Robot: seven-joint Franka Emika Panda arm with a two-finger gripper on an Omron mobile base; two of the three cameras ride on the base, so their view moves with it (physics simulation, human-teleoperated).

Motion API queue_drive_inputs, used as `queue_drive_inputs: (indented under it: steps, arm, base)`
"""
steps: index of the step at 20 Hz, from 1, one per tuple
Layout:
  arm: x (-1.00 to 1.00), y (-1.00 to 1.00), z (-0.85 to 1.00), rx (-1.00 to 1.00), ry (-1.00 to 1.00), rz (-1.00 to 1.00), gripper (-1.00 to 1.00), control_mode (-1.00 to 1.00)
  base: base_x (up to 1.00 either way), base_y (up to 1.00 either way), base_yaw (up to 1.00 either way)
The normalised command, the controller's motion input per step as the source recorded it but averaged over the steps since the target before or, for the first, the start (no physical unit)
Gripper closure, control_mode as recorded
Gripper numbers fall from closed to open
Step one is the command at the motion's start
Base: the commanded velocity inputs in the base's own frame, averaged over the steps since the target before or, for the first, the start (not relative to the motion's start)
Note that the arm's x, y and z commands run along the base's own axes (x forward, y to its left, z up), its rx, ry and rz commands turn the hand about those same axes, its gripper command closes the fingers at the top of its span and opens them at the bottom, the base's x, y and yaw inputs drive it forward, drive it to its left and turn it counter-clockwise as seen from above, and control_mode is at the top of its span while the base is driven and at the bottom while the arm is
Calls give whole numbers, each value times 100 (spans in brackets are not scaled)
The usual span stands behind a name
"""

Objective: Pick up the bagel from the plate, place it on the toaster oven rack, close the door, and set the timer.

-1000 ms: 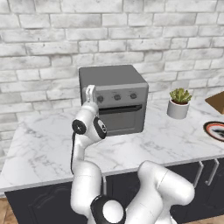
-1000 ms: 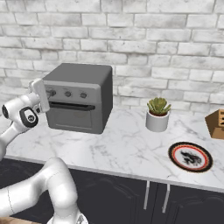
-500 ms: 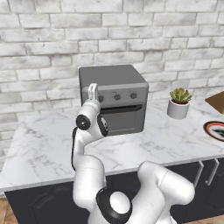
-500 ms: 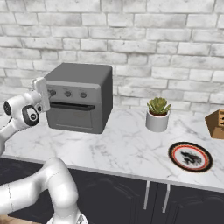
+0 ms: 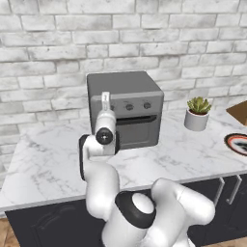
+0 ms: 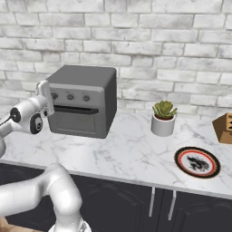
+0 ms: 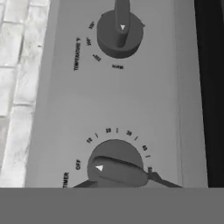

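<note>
The claw (image 5: 105,99) sits at the timer knob (image 7: 116,168), jaws open; the door (image 6: 74,120) looks shut. Slipping off could leave the timer unset.

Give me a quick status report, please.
Hand at the round dark timer knob, jaws open. Dark grey oven door shut. Round red-and-white-rimmed plate without bagel. Nothing in the way.

Both base cams sit behind the arm, one left, one right, looking forward and down over the counter (image 5: 43,159) toward the brick wall (image 6: 181,54). Both catch the toaster oven (image 5: 128,103), potted plant (image 6: 163,118) and the plate (image 6: 197,161). Hand cam sits right up against the oven's timer knob (image 7: 116,168).
</note>
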Motion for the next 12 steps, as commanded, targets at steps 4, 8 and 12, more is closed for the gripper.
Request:
queue_drive_inputs:
  steps: [4,8,12]
  arm:
    - [0,-61,76,60,-20,-9,100,-100]
    - [0,-60,80,65,-14,-15,100,-100]
    - [0,-61,79,67,-12,-16,100,-100]
  base:
    - [0,0,0]
    - [0,0,0]
    - [0,0,0]
